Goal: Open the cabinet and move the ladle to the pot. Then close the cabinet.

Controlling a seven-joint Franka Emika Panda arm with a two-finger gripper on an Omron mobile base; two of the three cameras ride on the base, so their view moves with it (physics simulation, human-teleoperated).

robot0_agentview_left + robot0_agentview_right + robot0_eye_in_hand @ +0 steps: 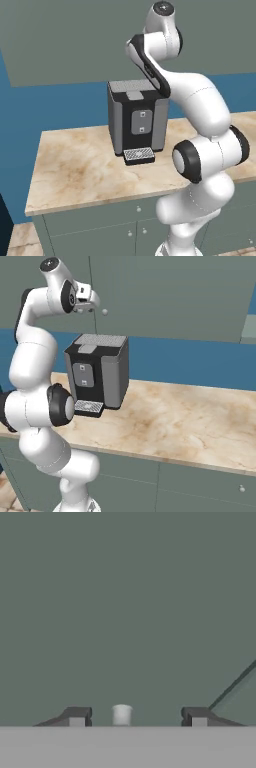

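Note:
The cabinet (175,291) hangs above the counter with its tall grey-green doors (125,612) shut. My gripper (86,305) is raised to the doors, just left of the seam between them. In the hand view a small pale round knob (121,714) stands midway between my two dark fingertips (76,717), with a clear gap on each side, so the gripper (136,717) is open around the knob without touching it. A second knob (104,312) shows just right of the hand on the neighbouring door. The cabinet (75,40) also spans the top of the left base view. The ladle and the pot are out of view.
A black and grey coffee machine (137,120) (97,371) stands on the marble counter (80,170) (190,421) directly below the hand. Shorter grey-green cabinets (100,222) (200,481) with drawer fronts run under the counter. A blue wall lies behind.

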